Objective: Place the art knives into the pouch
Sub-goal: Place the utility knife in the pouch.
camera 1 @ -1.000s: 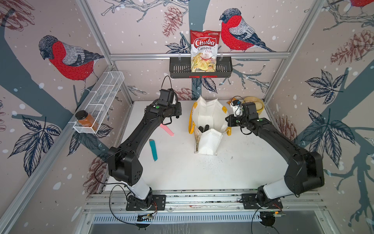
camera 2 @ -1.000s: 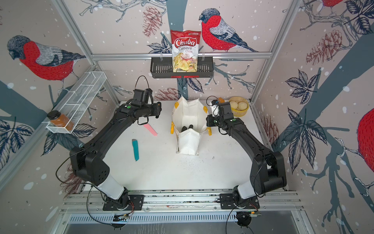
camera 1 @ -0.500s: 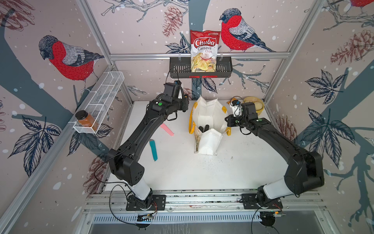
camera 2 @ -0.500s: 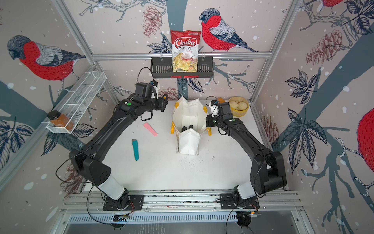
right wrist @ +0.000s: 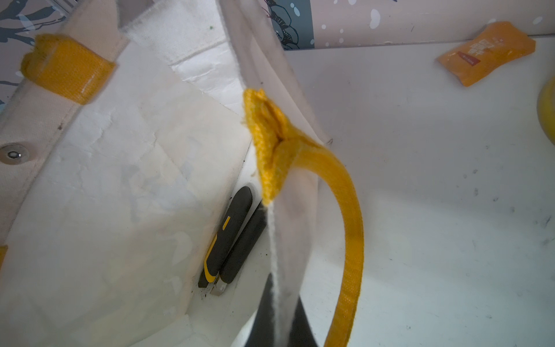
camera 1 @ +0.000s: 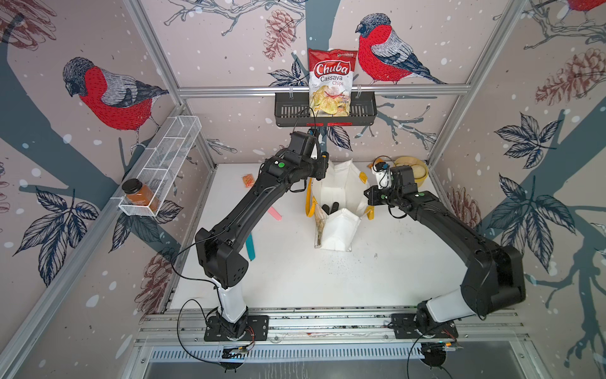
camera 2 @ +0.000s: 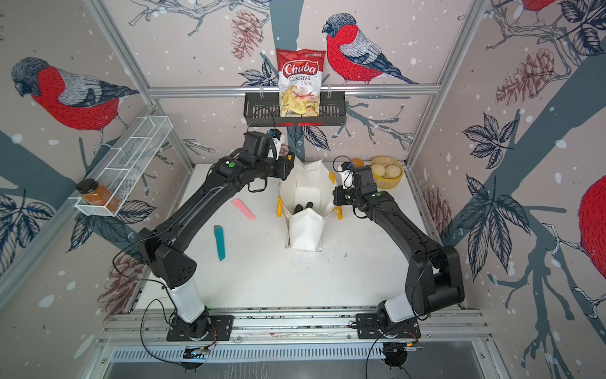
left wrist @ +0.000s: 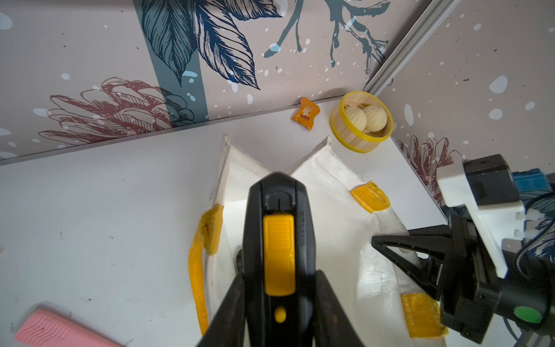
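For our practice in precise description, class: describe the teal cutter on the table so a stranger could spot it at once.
Find the white table and the white pouch standing near its middle. On the left arm side of the pouch two slim cutters lie flat. The teal cutter is the one nearer the robot's base; the pink cutter lies farther back.

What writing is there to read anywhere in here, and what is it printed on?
"Chuba": on the red chip bag standing in the black wall basket.
"Cassava": same bag, under the brand.
"Chips": same bag, just below that.
Fine print on the bag: too small to read.
Print on the orange packet by the back wall: too blurred to read.
Raised lettering on the art knife: unreadable.
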You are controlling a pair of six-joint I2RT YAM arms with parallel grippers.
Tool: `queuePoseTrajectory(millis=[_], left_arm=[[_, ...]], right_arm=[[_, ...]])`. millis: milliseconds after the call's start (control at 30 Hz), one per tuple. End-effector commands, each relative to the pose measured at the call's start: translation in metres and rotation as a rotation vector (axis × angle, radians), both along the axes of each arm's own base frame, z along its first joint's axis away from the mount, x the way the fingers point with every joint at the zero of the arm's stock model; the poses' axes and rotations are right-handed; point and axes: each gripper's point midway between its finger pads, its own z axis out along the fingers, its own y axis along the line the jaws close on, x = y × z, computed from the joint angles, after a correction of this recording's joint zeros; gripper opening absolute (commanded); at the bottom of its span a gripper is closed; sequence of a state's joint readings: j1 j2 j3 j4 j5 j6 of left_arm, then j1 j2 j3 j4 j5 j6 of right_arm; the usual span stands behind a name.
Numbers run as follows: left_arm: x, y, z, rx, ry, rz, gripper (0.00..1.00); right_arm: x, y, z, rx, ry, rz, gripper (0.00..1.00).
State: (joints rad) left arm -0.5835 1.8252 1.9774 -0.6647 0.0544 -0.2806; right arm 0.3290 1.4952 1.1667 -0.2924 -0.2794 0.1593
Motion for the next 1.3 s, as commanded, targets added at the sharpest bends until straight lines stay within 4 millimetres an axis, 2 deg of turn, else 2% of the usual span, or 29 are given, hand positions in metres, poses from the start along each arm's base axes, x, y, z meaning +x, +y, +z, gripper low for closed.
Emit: queuePoseTrajectory(millis=[0,300,667,833,1267], left_arm=[[-0.003,-0.011,0.0,0.004,-0.003,-0.04,0.3],[0.0,-0.036,-0.028,0.031,0.05,-0.102,0.3],[0.002,-0.057,-0.07,0.056,0.133,-0.163,0.3],[0.004,-0.064,-0.09,0.072,0.172,-0.18,0.29],[0.003,-0.078,-0.125,0.104,0.236,-0.198,0.29]], right_arm=[[0.003,0.003,0.008,0.011,-0.027,0.002,0.0],[0.002,0.002,0.007,0.01,-0.026,0.003,0.0],[0.002,0.004,0.007,0.012,-0.025,0.006,0.0],[0.003,0.004,0.007,0.009,-0.027,0.007,0.0],[0.003,0.006,0.005,0.012,-0.023,0.019,0.0]])
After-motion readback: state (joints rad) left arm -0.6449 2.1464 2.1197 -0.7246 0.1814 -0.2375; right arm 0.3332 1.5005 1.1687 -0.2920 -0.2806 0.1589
